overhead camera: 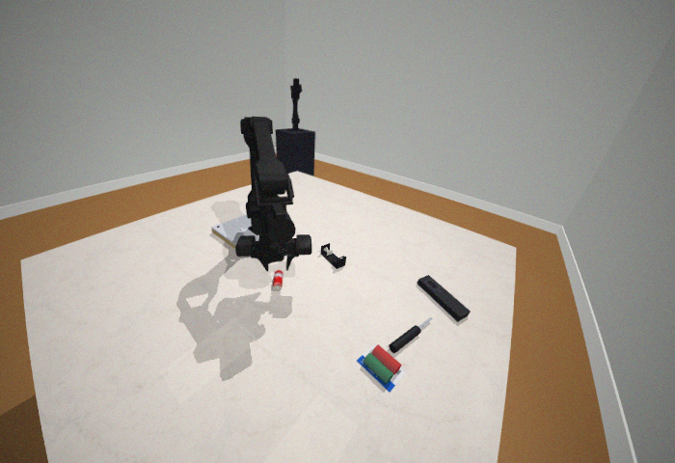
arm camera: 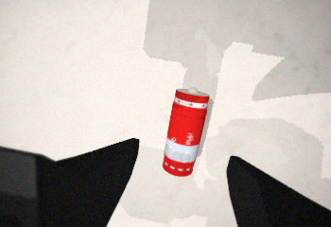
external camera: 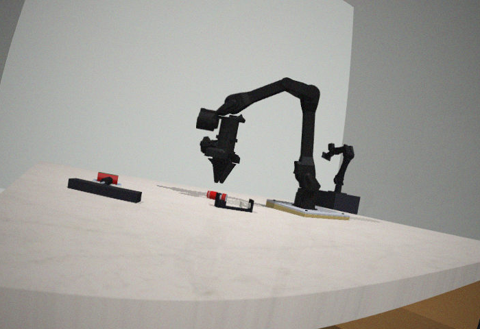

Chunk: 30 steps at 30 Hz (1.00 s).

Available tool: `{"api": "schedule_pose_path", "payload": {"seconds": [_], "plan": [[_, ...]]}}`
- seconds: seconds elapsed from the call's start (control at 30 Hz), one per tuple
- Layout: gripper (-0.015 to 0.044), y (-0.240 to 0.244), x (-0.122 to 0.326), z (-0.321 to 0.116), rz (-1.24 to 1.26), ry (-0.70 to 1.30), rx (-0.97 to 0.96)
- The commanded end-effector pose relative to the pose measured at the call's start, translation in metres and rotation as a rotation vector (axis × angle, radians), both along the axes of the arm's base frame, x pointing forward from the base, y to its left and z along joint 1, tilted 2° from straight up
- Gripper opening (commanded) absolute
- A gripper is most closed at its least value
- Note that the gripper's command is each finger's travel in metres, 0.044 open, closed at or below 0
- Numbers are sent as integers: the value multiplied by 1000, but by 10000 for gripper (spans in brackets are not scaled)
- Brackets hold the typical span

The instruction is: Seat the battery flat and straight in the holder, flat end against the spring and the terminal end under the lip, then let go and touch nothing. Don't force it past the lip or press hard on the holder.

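A red battery with a white band (overhead camera: pixel 277 280) (external camera: pixel 211 195) (arm camera: pixel 187 128) lies on its side on the table. In the wrist view its terminal end points to the top of the picture and its flat end is toward the fingers. The black battery holder (overhead camera: pixel 334 257) (external camera: pixel 233 209) stands apart from it, to its right and farther back in the top view; a pale spring shows inside. My gripper (overhead camera: pixel 278 266) (external camera: pixel 219 182) (arm camera: pixel 182 154) is open and empty, pointing down above the battery. In the wrist view the battery shows in the gap between the two fingertips, below them.
A black bar (overhead camera: pixel 443 298) (external camera: pixel 104 190), a black-handled tool (overhead camera: pixel 405 338) and a blue board with red and green cylinders (overhead camera: pixel 380 366) lie to the right in the top view. The arm's base plate (overhead camera: pixel 229 229) (external camera: pixel 326 213) is behind the battery. A second arm (overhead camera: pixel 295 103) (external camera: pixel 343 162) stands beyond the table.
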State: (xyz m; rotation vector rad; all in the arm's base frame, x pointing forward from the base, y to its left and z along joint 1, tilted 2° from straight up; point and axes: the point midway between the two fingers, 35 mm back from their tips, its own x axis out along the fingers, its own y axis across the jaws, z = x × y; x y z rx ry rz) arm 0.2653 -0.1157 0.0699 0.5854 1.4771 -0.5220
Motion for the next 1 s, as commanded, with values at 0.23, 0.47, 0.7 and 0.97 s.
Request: {"api": "schedule_pose_path", "payload": {"seconds": [0.23, 0.47, 0.7, 0.97], "plan": [[247, 0, 0, -20, -9, 11, 2], [247, 1, 0, -31, -9, 11, 2], [247, 1, 0, -42, -9, 11, 2], [220, 2, -1, -51, -9, 11, 2]]}}
